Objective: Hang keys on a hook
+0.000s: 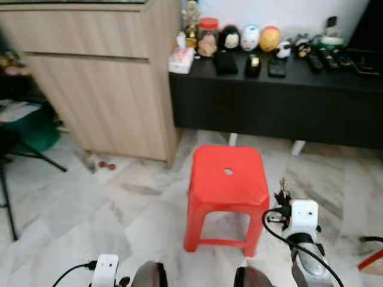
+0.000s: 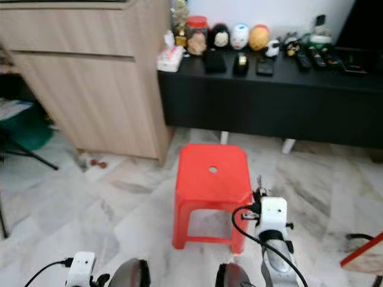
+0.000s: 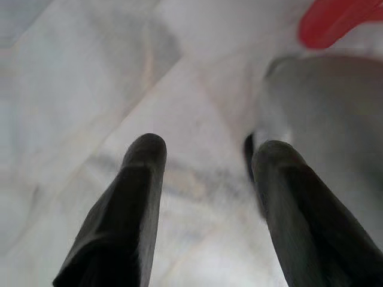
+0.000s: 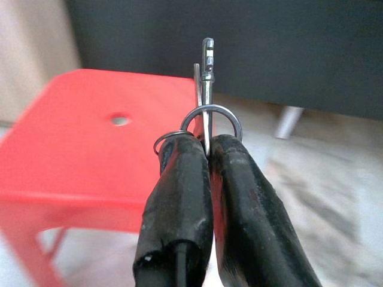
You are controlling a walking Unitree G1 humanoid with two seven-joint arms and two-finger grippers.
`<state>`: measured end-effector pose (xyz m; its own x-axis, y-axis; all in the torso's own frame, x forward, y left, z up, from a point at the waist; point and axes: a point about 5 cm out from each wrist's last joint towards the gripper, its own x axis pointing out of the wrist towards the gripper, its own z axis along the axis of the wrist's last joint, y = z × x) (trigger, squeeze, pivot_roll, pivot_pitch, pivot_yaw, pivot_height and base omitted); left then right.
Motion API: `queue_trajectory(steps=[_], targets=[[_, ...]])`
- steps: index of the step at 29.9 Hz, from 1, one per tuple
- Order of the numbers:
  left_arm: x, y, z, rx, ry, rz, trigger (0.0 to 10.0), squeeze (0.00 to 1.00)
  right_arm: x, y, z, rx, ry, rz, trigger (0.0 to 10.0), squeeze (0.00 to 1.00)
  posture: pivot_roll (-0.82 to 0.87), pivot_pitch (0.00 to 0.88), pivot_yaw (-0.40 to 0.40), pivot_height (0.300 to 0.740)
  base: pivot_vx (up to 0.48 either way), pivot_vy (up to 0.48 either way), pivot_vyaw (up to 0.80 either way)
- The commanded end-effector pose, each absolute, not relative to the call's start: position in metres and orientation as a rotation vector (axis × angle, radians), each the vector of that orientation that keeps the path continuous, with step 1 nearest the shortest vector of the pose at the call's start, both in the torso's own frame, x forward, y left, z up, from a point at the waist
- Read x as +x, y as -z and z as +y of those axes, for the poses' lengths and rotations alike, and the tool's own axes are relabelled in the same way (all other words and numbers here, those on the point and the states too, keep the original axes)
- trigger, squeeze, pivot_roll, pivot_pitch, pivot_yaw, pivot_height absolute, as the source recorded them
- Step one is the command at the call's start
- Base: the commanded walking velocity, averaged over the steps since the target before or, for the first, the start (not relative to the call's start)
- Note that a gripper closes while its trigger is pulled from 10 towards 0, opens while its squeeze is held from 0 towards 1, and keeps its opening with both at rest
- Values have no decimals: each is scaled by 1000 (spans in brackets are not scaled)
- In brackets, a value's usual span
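Right pincer [image 4: 206,146] is clamped tight on the keys [image 4: 206,89], fingers pressed together on the key ring, with one key blade standing straight up out of the tips, its long axis running along the fingers. From the head view, that arm is low at about 5 o'clock, just beside the right-hand edge of the red stool [image 1: 227,179], and the keys poke up above its white wrist. The left pincer [image 3: 206,155] hangs idle at 7 o'clock, fingers apart over the marble floor [image 1: 90,203], holding nothing.

Now, where is the hook? None can be made out. Ahead at 12 o'clock sits the black worktop [image 1: 269,95] with its row of figurines, remotes and small clutter; at 10 o'clock, the wooden cabinet [image 1: 102,78]. Both are well apart from the pincer, with the stool between.

So the keys are in hand, the carry is underway, and the hanging is not yet done. The right arm is plainly the one for it; my read is that the robot needs to find the hook first, then present the ring, not the blade.
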<state>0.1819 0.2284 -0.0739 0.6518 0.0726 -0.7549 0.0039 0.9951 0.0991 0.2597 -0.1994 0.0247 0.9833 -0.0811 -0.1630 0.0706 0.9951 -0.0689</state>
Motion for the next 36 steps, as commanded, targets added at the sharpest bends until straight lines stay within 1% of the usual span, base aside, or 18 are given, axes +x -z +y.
queue_trajectory(steps=[1,16,20,22,25,31,36], targets=[[172,79,229,80,-47,901,10000,0,257,-22,-202,-58,88,179,10000,0,4,71,30,623,-319,0,0],[171,79,231,80,-50,900,10000,0,256,-20,-203,-30,103,191,10000,0,6,72,30,623,-312,0,0],[171,79,231,79,-51,899,10000,0,257,-23,-202,-9,82,165,10000,0,6,73,31,628,0,0,0],[171,79,231,79,-50,897,10000,0,257,-23,-201,-23,83,169,10000,0,6,73,31,638,0,0,0],[173,78,230,75,-49,891,10000,0,258,-21,-204,7,111,187,10000,0,7,72,31,658,0,0,0],[175,77,230,79,-50,880,10000,0,258,-21,-206,5,112,193,10000,0,6,71,30,683,0,0,0],[189,72,221,87,-42,828,10000,0,257,-20,-207,8,112,202,10000,0,4,70,31,713,0,0,0]])
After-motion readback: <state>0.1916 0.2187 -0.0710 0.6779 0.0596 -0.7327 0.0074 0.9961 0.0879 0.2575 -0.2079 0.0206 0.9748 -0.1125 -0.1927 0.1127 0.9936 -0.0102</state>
